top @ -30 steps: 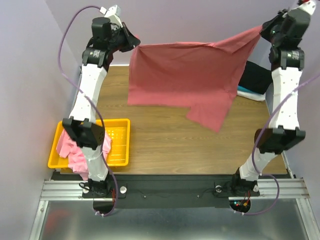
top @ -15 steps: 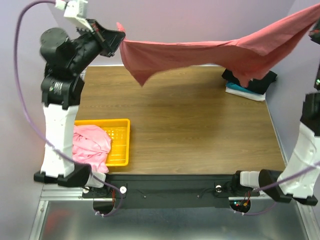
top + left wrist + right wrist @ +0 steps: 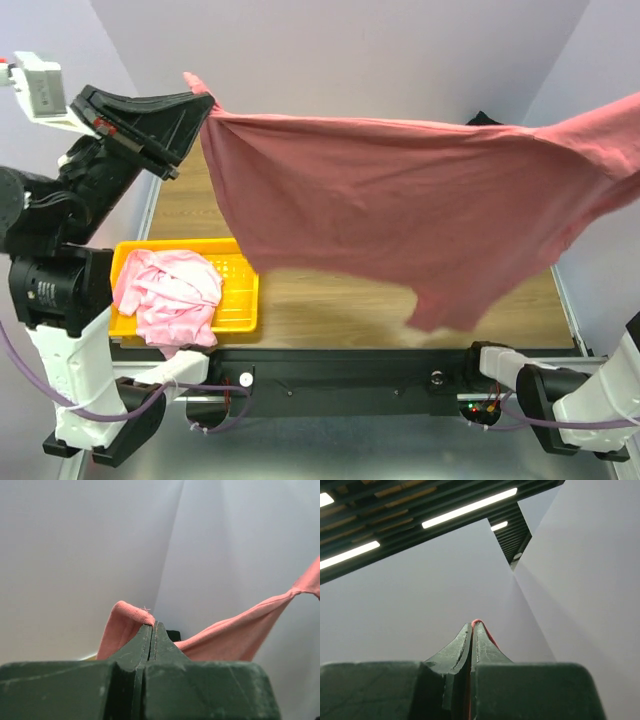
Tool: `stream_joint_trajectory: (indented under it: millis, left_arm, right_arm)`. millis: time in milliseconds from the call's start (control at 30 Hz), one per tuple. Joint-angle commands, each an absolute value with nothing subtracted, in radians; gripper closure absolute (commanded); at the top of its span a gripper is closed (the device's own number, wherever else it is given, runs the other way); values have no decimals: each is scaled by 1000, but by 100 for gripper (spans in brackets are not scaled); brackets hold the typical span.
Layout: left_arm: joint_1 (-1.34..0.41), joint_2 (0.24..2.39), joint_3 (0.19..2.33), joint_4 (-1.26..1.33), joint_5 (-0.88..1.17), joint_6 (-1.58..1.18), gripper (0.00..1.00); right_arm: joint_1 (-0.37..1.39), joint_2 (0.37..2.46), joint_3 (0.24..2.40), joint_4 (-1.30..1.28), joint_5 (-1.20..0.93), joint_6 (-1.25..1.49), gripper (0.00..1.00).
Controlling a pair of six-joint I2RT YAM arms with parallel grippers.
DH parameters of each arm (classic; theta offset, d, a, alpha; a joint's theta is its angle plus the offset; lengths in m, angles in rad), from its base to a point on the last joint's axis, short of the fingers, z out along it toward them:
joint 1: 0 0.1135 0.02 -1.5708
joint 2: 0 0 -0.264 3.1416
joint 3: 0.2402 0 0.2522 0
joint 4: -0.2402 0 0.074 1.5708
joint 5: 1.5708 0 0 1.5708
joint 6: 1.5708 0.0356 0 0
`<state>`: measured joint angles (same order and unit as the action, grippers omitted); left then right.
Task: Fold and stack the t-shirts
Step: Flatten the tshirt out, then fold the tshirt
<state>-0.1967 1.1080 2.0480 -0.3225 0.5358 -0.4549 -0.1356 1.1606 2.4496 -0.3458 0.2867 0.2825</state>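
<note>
Lilac walls (image 3: 350, 50) close in a brown wood-grain bench (image 3: 330, 300). In the overhead view most of it is hidden behind a large dusty-red cloth t-shirt (image 3: 400, 210), which hangs spread in the air well above it. The shirt's upper edge runs from 10 o'clock to 3 o'clock, and one flap droops lowest toward 5 o'clock.

The left tool (image 3: 203, 100), at 10 o'clock, has its jaws pressed together on the shirt's left corner, and a small tuft of fabric pokes past the tips. Its wrist camera shows the red cloth pinched between the closed fingers, with a band of it running off toward 2 o'clock.

The right tool (image 3: 472, 625) lies outside the overhead view, past the 3 o'clock edge where the shirt leaves the picture. Its own camera shows the jaws closed on a thin red fold of cloth, pointing up toward strip ceiling lights (image 3: 470, 507).

At 8 o'clock on the bench, a yellow plastic slotted basket (image 3: 240, 300) holds a crumpled light pink cloth t-shirt (image 3: 170, 295), which spills over its near left rim. A scrap of black cloth (image 3: 484, 118) peeks above the red shirt's top edge at 1 o'clock; its shape cannot be made out.
</note>
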Motion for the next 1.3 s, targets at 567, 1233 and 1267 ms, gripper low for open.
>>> stream_joint_trajectory:
  millis: [567, 1233, 1267]
  left_arm:
    - [-207, 1694, 1659, -377, 398, -313, 100]
    - [-206, 2230, 1951, -506, 169, -311, 100]
    - [-206, 2227, 1953, -511, 137, -311, 100]
  right_arm:
    - [-135, 1575, 1716, -163, 134, 377, 100]
    - [-133, 2045, 1718, -163, -63, 364, 100]
    - [-133, 2036, 1701, -178, -61, 364, 100]
